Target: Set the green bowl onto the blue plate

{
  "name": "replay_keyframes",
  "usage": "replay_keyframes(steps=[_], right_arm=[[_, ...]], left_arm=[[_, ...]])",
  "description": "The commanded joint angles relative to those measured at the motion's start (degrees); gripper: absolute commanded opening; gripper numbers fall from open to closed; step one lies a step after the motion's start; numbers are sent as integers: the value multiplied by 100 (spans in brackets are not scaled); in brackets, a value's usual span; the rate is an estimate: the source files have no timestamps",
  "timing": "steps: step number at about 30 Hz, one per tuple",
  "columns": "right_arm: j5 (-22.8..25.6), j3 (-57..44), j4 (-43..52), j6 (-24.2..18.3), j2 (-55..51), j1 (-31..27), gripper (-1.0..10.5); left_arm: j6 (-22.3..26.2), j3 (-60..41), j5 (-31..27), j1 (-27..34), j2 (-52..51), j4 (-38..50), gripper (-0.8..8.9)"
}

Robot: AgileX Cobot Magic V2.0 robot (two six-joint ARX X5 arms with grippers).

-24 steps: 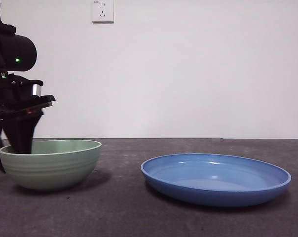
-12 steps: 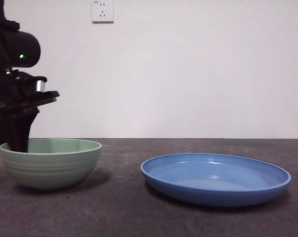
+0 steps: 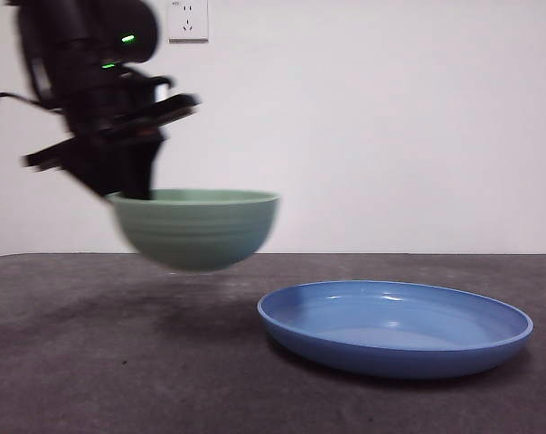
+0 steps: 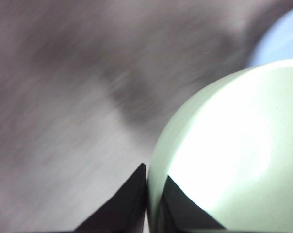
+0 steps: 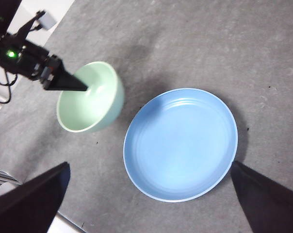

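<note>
Across the bench (image 3: 92, 380) in the front view, the green bowl (image 3: 196, 226) hangs in the air, clear of the surface, up and to one side of the blue plate (image 3: 395, 327), which lies flat. A dark gripper (image 3: 128, 185) comes down from above onto the bowl's far-side rim; the blur makes the exact grip hard to read here.

From the left wrist view, the left gripper (image 4: 147, 191) has its jaws clamped on the bowl's rim (image 4: 154, 165), one jaw outside the wall and one inside. A sliver of the plate shows beyond the bowl.

From the right wrist view, the right gripper (image 5: 146, 194) waits high above with its jaws wide apart, holding nothing. Below it the bowl sits just beside the plate, not yet over it.

The bowl looks rigid, glossy and probably ceramic: fairly heavy for a one-sided rim pinch, likely slippery, and liable to tilt or chip. The rim is the only practical hold, so it wants lowering gently and level onto the plate's flat centre.
</note>
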Motion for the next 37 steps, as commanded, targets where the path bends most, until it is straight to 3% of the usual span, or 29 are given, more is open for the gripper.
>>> replay_keyframes(steps=[1,10,18,37], right_arm=[[-4,101,55,-44,22,2,664],[-4,101,55,-44,22,2,664],[-4,101,55,-46,22,2,664],[-4,101,52,-48,22,2,664]], left_arm=[[-107,457,-2,-326,372,-31,15],[-212,1591,0,-1191,1381,-44,15],[-210,2020,4,-1694,2044,-2,14],[-101,2022,2,-1764,2245,162,14]])
